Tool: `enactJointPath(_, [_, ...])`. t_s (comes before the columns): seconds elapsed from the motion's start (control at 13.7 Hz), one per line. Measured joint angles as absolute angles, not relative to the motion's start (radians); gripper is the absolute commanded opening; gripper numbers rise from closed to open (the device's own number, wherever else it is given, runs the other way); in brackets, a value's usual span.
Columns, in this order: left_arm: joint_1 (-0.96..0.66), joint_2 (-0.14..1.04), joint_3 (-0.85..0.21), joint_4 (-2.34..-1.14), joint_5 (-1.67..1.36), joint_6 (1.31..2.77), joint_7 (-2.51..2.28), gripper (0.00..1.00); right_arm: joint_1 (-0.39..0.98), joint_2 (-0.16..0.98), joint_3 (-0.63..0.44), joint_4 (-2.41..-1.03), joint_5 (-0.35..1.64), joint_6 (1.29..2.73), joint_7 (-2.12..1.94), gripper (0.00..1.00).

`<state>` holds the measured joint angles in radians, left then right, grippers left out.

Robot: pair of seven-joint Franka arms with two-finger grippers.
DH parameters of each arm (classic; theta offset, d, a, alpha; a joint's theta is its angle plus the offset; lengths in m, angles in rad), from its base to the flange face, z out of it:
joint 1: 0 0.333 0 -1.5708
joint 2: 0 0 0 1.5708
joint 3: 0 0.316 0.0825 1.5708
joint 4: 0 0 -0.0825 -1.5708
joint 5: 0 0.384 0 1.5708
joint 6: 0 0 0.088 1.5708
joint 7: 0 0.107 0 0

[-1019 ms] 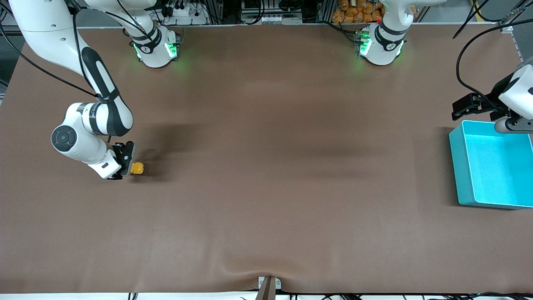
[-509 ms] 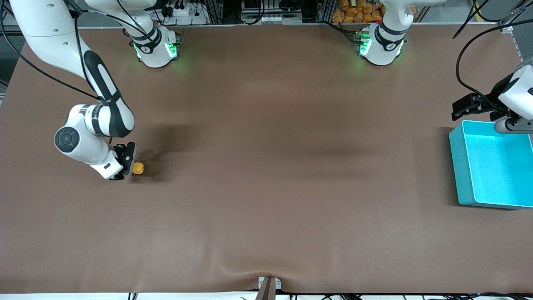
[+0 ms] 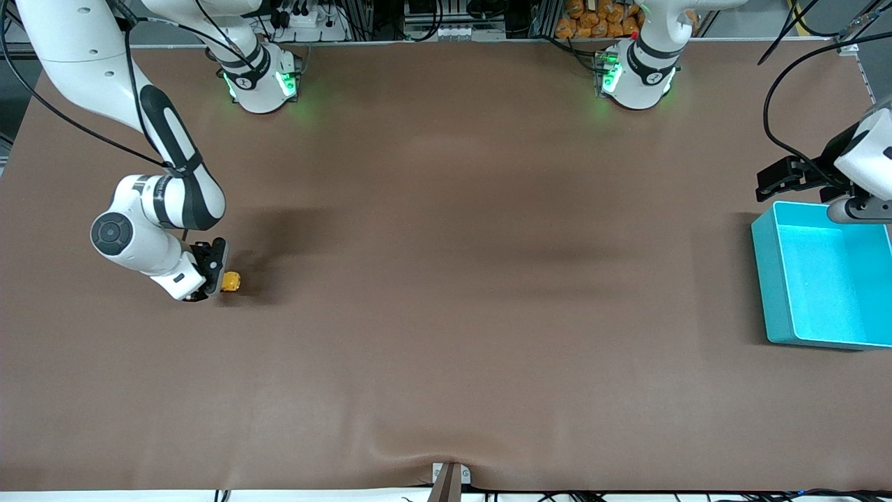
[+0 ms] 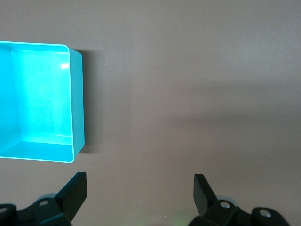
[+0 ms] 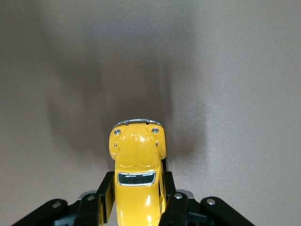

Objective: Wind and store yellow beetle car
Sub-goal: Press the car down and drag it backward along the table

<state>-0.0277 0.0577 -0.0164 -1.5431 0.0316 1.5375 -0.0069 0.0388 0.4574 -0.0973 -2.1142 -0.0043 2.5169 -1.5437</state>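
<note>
The right gripper (image 3: 211, 282) sits low at the table (image 3: 446, 279) toward the right arm's end, its black fingers (image 5: 104, 197) pinching the car (image 3: 231, 281) by the flanks. From the front most of the car is hidden under the wrist; only a small yellow-orange stub pokes out beside the fingers. The right wrist view shows it better: a glossy yellow beetle body (image 5: 137, 169), rounded hood, two small round headlamps, a chrome bumper strip and a dark windshield. Its rear is cut off by the picture's edge and its wheels cannot be made out. Whether it rests on the table or is slightly lifted is hard to tell.

The table is covered with a matte brown sheet, smooth except for a shallow wrinkle at the edge nearest the front camera.

Toward the left arm's end stands the bin (image 3: 766, 279), a turquoise rectangular tub of smooth plastic with rounded corners; it is partly cut off by the front picture's edge, and the part of its inside that shows holds nothing. The left gripper (image 4: 140, 190) waits over the table just beside the bin's rim (image 4: 77, 103), jaws spread wide and holding nothing.
</note>
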Motion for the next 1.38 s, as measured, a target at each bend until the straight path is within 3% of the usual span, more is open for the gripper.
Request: enactJointPath(1.38, [-0.027, 0.058, -0.015, -1.543, 0.032, 1.538, -0.007, 1.00, -0.054, 0.473, -0.101, -2.090, -0.004, 2.514, -1.642, 0.26])
